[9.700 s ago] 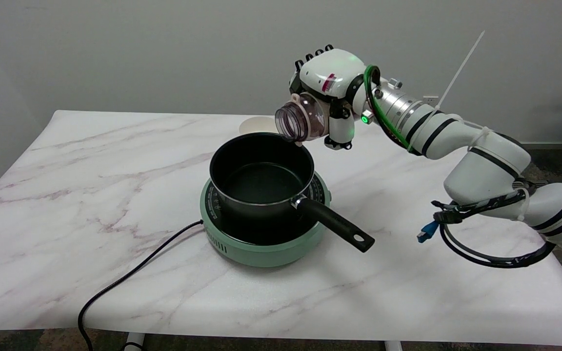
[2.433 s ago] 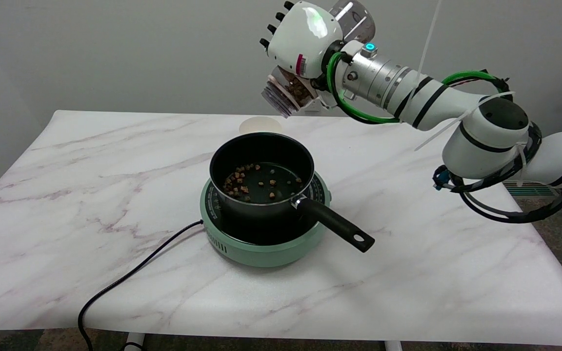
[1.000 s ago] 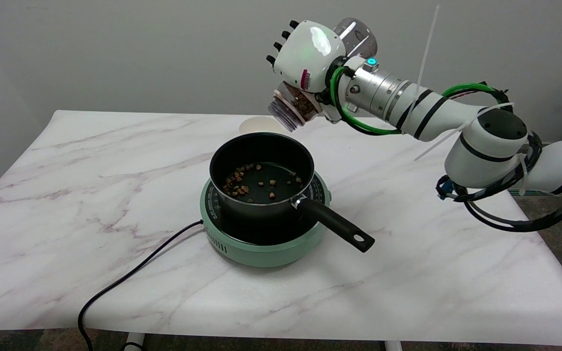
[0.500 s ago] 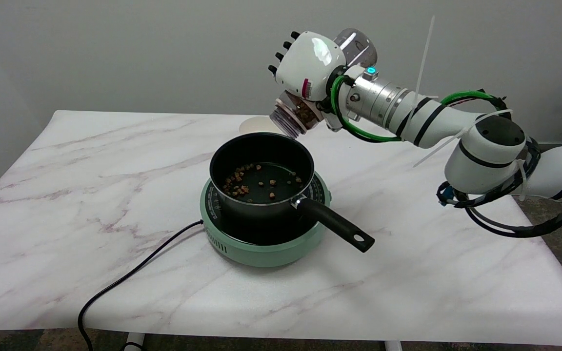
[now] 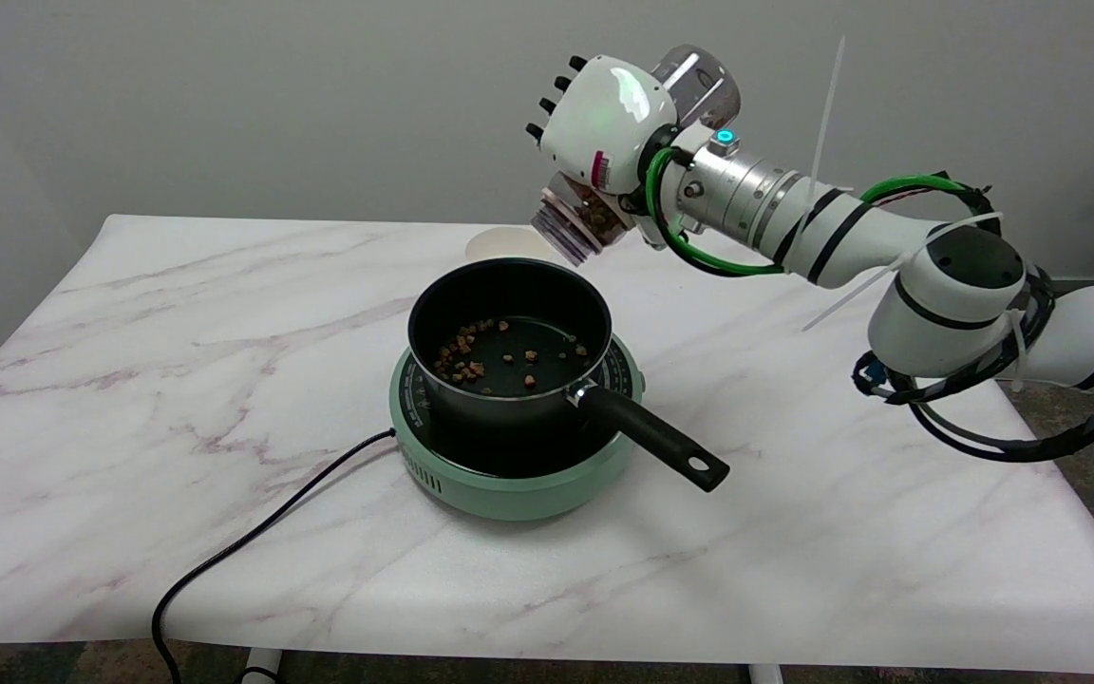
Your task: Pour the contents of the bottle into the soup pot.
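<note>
Your right hand (image 5: 604, 119) is wrapped around the clear plastic bottle (image 5: 580, 214), holding it up in the air behind and to the right of the black soup pot (image 5: 509, 328). The bottle is tipped steeply — its threaded open mouth points down and to the left, while its rounded clear base sticks up past the white back of the hand, next to the wrist. Small brown pieces (image 5: 593, 211) are bunched inside the neck, close to the opening. The mouth sits above the pot's far right rim, clearly apart from it; you cannot tell from this angle whether it hangs over the pot's inside or just beyond the rim.

The pot stands on the round mint-green electric hotplate (image 5: 514, 475) near the middle of the white marble-patterned table (image 5: 177, 313). Its black handle (image 5: 656, 439) points toward the near right. On the pot's dark floor lie scattered brown morsels (image 5: 471, 359), thicker on the left side and thinner toward the right.

A black power cord (image 5: 253, 541) runs from the hotplate's left side across the tabletop and off the near edge. Behind the pot — partly hidden by its rim — a pale round disc (image 5: 499, 245) lies flat on the table. Your right arm's white segments, with a green cable looped at the wrist, stretch off toward the right edge of the view.
</note>
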Available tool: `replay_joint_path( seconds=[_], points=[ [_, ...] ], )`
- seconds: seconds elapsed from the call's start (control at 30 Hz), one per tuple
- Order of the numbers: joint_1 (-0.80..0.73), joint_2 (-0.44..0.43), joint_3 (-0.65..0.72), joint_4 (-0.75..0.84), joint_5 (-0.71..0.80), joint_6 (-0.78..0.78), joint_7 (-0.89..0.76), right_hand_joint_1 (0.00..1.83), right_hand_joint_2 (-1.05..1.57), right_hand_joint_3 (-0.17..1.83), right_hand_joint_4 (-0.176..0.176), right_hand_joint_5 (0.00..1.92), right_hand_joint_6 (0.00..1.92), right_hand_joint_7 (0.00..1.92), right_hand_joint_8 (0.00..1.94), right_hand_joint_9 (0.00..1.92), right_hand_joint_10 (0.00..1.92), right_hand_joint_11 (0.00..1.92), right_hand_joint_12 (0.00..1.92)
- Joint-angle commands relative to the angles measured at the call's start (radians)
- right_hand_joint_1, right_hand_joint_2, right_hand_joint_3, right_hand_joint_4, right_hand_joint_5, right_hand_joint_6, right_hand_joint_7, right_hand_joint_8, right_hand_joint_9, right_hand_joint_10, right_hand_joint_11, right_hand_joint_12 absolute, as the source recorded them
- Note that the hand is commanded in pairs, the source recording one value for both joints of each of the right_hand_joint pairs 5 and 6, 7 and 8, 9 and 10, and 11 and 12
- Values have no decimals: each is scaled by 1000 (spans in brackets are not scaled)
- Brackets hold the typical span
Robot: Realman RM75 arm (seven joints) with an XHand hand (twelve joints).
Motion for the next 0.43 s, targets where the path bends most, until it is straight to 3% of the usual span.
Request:
replay_joint_path(
  seconds=[0.03,0.43],
  points=[
    [-12,3,3,3,-32,-3,-1,1489,672,787,0,1530,1530,1390,1390,1211,1211,1062,1062],
    [-59,-9,6,4,36,-3,34,1488,683,781,0,1534,1534,1392,1392,1209,1209,1060,1060]
  ],
)
